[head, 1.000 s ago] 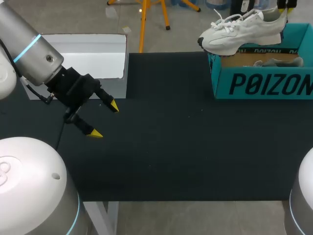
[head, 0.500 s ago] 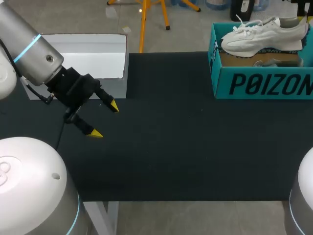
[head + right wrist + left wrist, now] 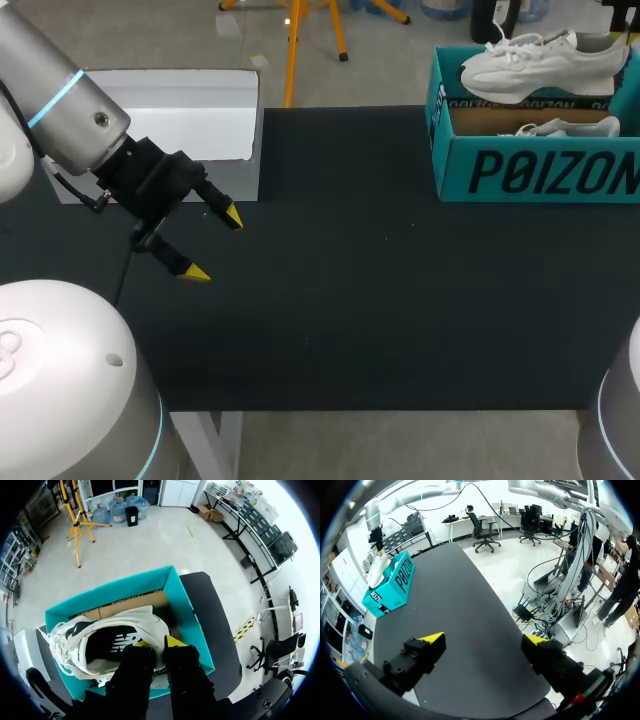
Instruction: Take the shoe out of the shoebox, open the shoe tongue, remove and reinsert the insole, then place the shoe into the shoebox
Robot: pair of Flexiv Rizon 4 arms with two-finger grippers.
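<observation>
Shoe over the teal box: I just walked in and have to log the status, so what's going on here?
The right claw is shut on the heel end of the white shoe, holding it in the air just above the open teal shoebox at the table's far right. Inside the box lies a second white shoe. The left claw hangs open and empty over the black table, far from the box.

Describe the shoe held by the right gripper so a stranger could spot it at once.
Find the teal shoebox at the far right corner of the table. Over its open top hangs the white shoe, held at its heel by the right gripper. Unlike the second white shoe lying inside the box, it sits above the rim.
</observation>
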